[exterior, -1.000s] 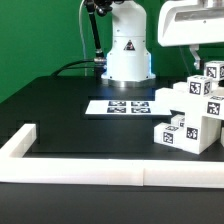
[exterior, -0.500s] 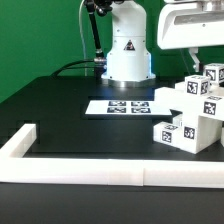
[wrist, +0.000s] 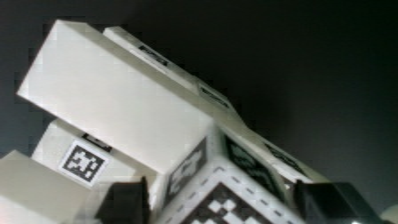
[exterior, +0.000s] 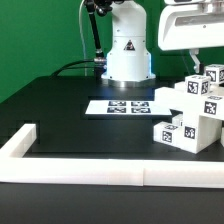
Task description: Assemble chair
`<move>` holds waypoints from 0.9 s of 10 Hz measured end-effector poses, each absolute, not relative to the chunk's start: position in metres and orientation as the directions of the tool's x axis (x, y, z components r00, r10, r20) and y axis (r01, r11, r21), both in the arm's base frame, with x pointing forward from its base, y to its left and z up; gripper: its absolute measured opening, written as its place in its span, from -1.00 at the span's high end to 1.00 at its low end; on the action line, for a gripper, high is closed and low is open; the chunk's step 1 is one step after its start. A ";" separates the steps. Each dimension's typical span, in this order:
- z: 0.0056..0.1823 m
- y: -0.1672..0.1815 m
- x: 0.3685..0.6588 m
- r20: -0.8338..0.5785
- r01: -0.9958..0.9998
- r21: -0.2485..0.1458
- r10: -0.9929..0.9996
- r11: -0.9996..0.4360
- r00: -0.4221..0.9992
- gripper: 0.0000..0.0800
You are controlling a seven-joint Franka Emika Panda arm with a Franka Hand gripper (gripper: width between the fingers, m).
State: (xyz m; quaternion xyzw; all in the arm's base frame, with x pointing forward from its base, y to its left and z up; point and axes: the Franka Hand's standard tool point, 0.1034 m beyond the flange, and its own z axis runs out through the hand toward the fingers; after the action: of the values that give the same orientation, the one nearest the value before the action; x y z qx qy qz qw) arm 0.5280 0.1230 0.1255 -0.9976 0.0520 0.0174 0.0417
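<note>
The arm has sunk slightly since the earlier frames and the white tagged parts have shifted a little to the left; the board lies exactly as it did.

In the exterior view, the chair [exterior: 192, 115], a chunky stack of white tagged blocks, stands on the black table [exterior: 70, 110] at the exterior view's right. The gripper [exterior: 196, 62] hangs directly over its upper part, its body cut off by the frame edge. The fingers reach down to the topmost tagged piece, but this view does not show whether they pinch it. The marker board [exterior: 122, 105] lies flat, well apart from the fingers, in front of the robot base [exterior: 128, 55]. A white border rail [exterior: 90, 172] runs along the table's near edge.

In the wrist view, the two dark fingertips [wrist: 121, 198] stand narrowly apart with a tagged white piece of the chair [wrist: 222, 195] filling the gap between them, both pads against its sides. A broad white panel [wrist: 116, 85] of the same assembly stretches away beyond the fingers.
</note>
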 end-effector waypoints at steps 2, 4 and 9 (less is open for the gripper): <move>0.124 0.123 0.528 -0.038 -0.105 -0.081 -0.103 -0.991 0.994 0.01; 0.124 0.122 0.529 -0.034 -0.105 -0.081 -0.103 -0.991 0.994 0.01; 0.124 0.122 0.529 -0.033 -0.105 -0.081 -0.103 -0.991 0.994 0.01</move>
State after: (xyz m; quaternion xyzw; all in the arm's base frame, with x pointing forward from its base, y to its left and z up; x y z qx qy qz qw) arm 0.5293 0.1217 0.1239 -0.9977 0.0523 0.0146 0.0416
